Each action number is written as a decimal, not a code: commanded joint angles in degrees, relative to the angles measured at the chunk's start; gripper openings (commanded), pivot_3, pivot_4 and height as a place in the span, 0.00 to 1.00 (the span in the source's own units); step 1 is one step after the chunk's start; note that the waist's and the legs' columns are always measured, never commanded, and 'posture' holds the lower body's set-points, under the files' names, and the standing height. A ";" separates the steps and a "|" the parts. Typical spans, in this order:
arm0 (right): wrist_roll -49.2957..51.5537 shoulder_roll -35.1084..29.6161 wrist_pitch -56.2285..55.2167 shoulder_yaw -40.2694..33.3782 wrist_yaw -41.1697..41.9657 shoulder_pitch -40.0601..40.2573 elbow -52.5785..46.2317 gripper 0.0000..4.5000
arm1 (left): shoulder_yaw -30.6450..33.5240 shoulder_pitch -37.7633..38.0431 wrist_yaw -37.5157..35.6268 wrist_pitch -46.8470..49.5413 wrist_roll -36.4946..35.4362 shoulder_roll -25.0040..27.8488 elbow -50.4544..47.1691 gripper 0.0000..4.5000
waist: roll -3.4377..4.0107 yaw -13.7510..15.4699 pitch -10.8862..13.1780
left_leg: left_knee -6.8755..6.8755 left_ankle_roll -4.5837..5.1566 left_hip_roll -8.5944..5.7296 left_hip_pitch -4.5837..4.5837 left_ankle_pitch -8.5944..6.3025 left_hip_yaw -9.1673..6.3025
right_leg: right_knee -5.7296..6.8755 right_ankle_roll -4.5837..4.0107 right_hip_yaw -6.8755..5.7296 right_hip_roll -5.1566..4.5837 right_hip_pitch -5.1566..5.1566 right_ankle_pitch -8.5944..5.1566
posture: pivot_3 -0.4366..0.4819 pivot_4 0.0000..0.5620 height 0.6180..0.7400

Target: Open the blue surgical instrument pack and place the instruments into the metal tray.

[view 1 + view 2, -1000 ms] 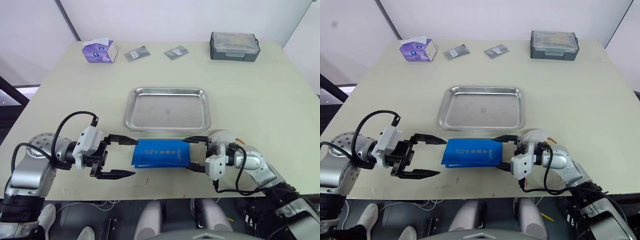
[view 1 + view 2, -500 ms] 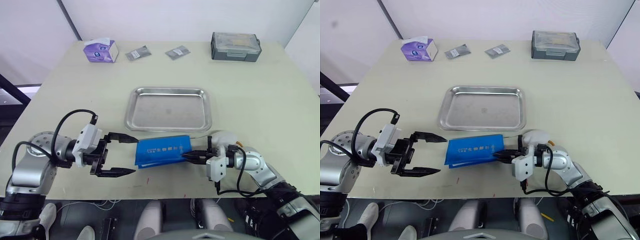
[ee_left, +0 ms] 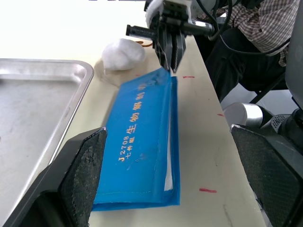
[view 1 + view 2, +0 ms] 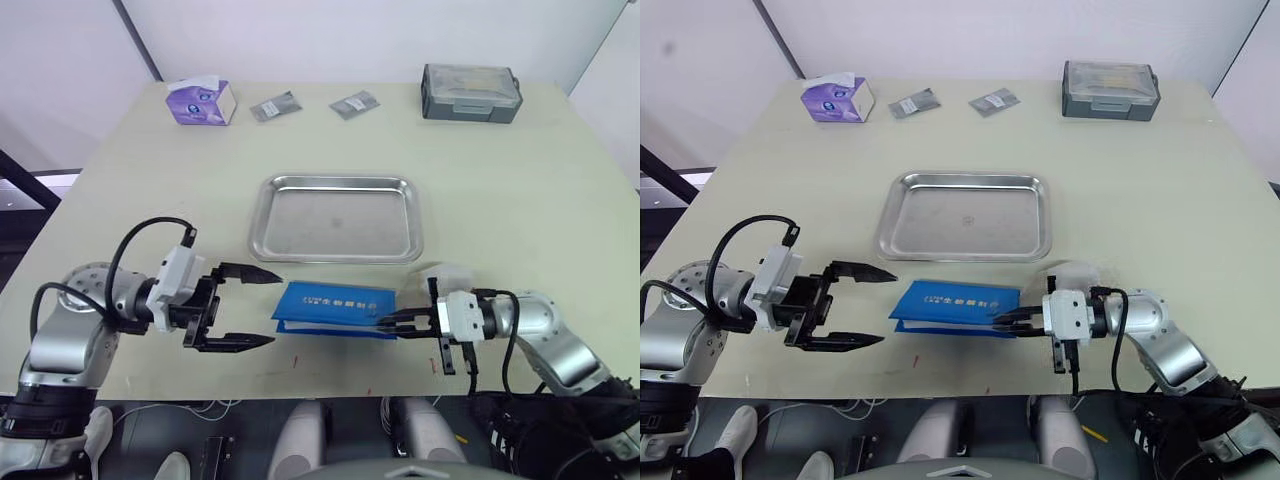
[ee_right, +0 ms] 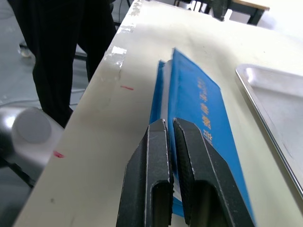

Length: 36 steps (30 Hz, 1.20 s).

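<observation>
- Right gripper [image 4: 388,322]: black fingers pinched together on the near right corner of the blue surgical instrument pack [image 4: 335,308]. In the right wrist view the two fingers [image 5: 156,175] lie nearly parallel with a thin edge of the blue wrap between them.
- Left gripper [image 4: 262,308]: fingers spread wide, holding nothing, pointing at the pack's left end and just short of it. Left wrist view shows the blunt black pads [image 3: 87,172] either side of the pack.
- Pack: flat rectangle, bright blue with gold print, lying on the table near the front edge, just in front of the metal tray [image 4: 337,218] and apart from it. Its layers gape a little along the near edge, pale lining visible inside.
- Tray: shallow shiny steel, rounded corners, raised rim, lying at the table's centre; its floor is bare steel.
- A crumpled white wad [image 4: 445,274] sits on the table just behind the right gripper, beside the pack's right end.
- Table [image 4: 540,190]: pale cream, smooth; small red marks [image 3: 207,190] near the front edge.
- Far edge, well apart from the pack: purple tissue box [image 4: 200,101] at the left, two small grey foil packets [image 4: 273,107] [image 4: 352,104] in the middle, grey lidded box [image 4: 469,93] at the right.
- Left wrist view: a person in a checked shirt [image 3: 265,26] and dark trousers sits beyond the table edge.
</observation>
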 commanded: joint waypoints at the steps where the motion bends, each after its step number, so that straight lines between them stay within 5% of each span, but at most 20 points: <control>1: 2.59 0.09 4.91 -2.44 0.51 -0.31 -2.53 0.05 | 0.01 -0.18 -1.50 0.37 -1.47 0.07 -2.20 1.00 | 0.00 -0.01 0.00 | 0.00 0.00 0.00 0.00 0.00 0.00 | 0.00 0.00 0.00 0.00 0.00 0.00 | 0.48 0.27 0.95; 17: -5.76 3.99 -3.95 -4.13 1.61 1.06 0.63 0.05 | -0.45 -0.51 -1.79 -0.37 -1.35 -0.04 -1.85 1.00 | 0.00 -0.05 0.01 | 0.00 0.00 -0.02 -0.02 0.00 0.01 | -0.01 0.00 0.00 0.02 -0.01 0.00 | 0.48 0.27 0.95; 20: -7.10 3.64 -6.13 -4.33 1.68 2.34 0.40 0.22 | -0.72 -0.69 -2.13 -0.52 -1.32 -0.06 -1.79 1.00 | 0.00 0.02 0.01 | 0.00 0.00 -0.02 -0.02 0.00 0.02 | -0.01 0.00 -0.01 0.01 -0.01 0.00 | 0.48 0.27 0.95; 24: -11.88 3.79 -12.94 -4.53 0.41 3.62 2.38 0.63 | -1.49 -1.24 -2.56 -0.94 -1.08 -0.30 -1.64 1.00 | 0.00 -0.02 0.01 | 0.00 0.00 -0.03 -0.01 0.00 0.02 | -0.01 0.00 0.00 0.02 -0.01 0.00 | 0.48 0.27 0.95; 26: -13.39 3.98 -15.16 -4.29 -0.04 3.98 3.61 0.73 | -1.75 -1.43 -2.71 -1.09 -1.14 -0.33 -1.63 1.00 | 0.00 -0.03 0.01 | 0.00 0.00 -0.03 -0.01 0.00 0.02 | -0.01 0.00 0.00 0.02 -0.01 0.00 | 0.48 0.27 0.95; 36: -22.12 5.92 -29.66 -2.72 -3.82 2.07 13.09 0.73 | -2.47 -2.32 -2.99 -1.18 -1.13 -0.34 -1.65 1.00 | 0.00 -0.04 0.01 | 0.00 0.00 -0.04 0.00 0.00 0.04 | 0.00 0.00 0.01 0.02 -0.01 0.00 | 0.48 0.27 0.95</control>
